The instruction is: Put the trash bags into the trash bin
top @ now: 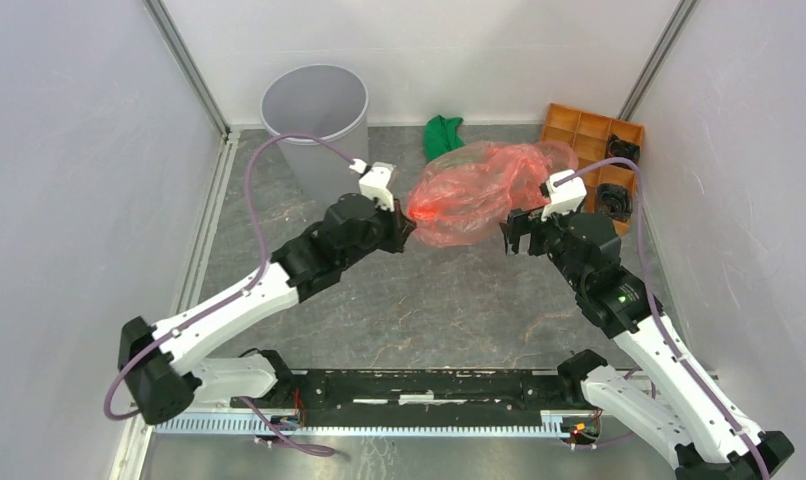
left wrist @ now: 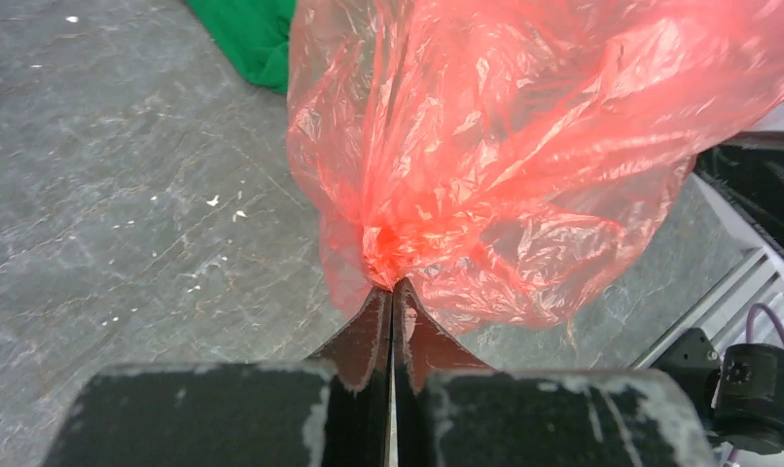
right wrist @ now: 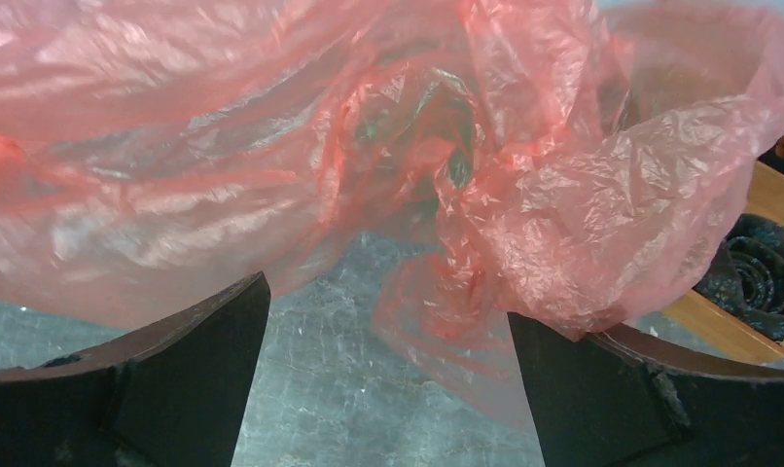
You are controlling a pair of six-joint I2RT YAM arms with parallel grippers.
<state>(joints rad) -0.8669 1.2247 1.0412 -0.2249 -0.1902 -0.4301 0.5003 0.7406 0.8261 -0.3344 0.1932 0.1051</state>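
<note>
The red-orange translucent trash bag (top: pixel 476 190) billows between my two arms at mid-table. My left gripper (top: pixel 409 232) is shut on a bunched fold of the bag (left wrist: pixel 524 146), its jaws pressed together at the pinch (left wrist: pixel 393 287). On the bag's right side my right gripper (top: pixel 517 232) stands open. Its fingers (right wrist: pixel 203 331) are spread wide, and loose film (right wrist: pixel 524 224) hangs in front of and partly between them without being gripped. The light-grey trash bin (top: pixel 315 118) stands upright at the back left, behind my left arm.
A green cloth (top: pixel 442 133) lies near the back wall behind the bag. An orange compartment tray (top: pixel 587 135) with black parts sits at the back right. White walls and metal frame posts enclose the grey marbled table (top: pixel 419 300).
</note>
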